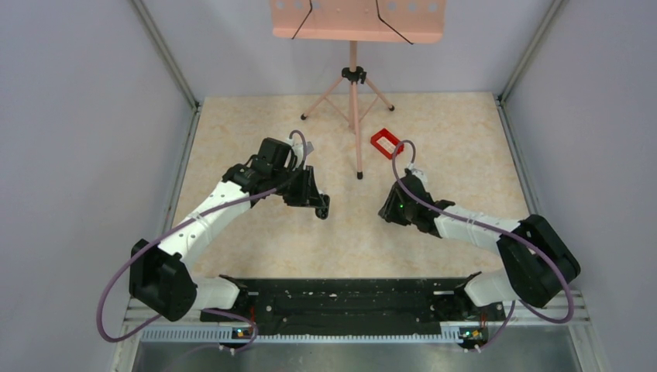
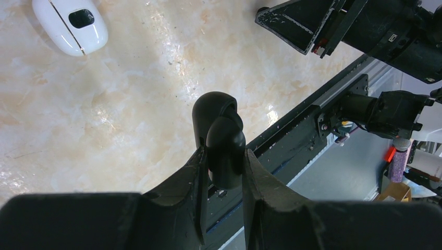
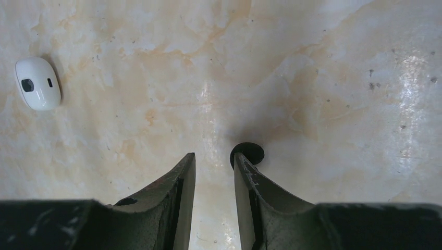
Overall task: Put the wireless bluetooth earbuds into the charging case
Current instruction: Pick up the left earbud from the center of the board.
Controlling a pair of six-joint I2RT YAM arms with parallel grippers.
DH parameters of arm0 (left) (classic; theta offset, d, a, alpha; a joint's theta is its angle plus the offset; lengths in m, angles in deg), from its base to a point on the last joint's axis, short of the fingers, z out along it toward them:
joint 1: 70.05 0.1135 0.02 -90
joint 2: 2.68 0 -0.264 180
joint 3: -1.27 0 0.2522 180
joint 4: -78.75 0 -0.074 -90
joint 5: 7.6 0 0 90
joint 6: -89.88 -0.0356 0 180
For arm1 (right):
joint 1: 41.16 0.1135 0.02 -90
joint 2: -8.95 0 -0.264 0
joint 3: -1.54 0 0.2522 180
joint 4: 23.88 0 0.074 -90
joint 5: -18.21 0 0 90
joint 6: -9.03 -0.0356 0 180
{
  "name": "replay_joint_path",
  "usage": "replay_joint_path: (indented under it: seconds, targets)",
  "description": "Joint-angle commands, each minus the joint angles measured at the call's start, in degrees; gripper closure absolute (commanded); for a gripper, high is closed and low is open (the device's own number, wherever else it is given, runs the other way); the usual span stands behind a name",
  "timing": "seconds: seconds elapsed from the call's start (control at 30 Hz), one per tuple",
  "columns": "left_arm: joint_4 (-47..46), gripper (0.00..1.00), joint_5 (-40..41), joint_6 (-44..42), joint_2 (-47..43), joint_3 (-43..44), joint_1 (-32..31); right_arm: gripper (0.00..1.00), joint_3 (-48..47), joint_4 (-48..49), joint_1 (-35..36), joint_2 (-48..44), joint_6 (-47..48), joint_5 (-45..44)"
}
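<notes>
My left gripper [image 2: 225, 156] is shut on the glossy black charging case [image 2: 216, 112] and holds it above the table; the case sticks out past the fingertips and looks hinged open. In the top view this gripper [image 1: 321, 208] is left of centre. My right gripper [image 3: 214, 156] is open with a narrow gap and nothing between the jaws, low over the table; in the top view [image 1: 385, 211] it faces the left one. A tiny black earbud [image 3: 249, 152] lies on the table just outside the tip of the right finger, partly hidden by it.
A white rounded object [image 2: 70, 25] with a black oval spot lies on the table beyond the grippers, also in the right wrist view [image 3: 37, 83]. A red rectangular frame [image 1: 385, 142] and a pink stand's tripod [image 1: 354, 101] are at the back. The black rail [image 1: 349, 298] runs along the near edge.
</notes>
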Motion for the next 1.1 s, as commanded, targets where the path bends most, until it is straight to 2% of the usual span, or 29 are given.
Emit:
replay_joint_path:
  seconds: [0.0, 0.8, 0.93, 1.07]
  targets:
    - [-1.0, 1.0, 0.2, -0.7, -1.8, -0.3, 0.2, 0.67, 1.1, -1.7, 0.3, -2.3, 0.2, -3.7]
    - [-1.1, 1.0, -0.6, -0.6, -1.0, 0.6, 0.2, 0.69, 4.3, -5.5, 0.3, -5.2, 0.7, -5.9]
    - [-1.0, 1.0, -0.4, -0.6, -1.2, 0.7, 0.2, 0.74, 4.2, -5.6, 0.3, -5.4, 0.7, -6.1]
    - [-1.1, 1.0, -0.4, -0.6, -1.1, 0.6, 0.3, 0.84, 4.1, -6.1, 0.3, -5.8, 0.6, -6.9]
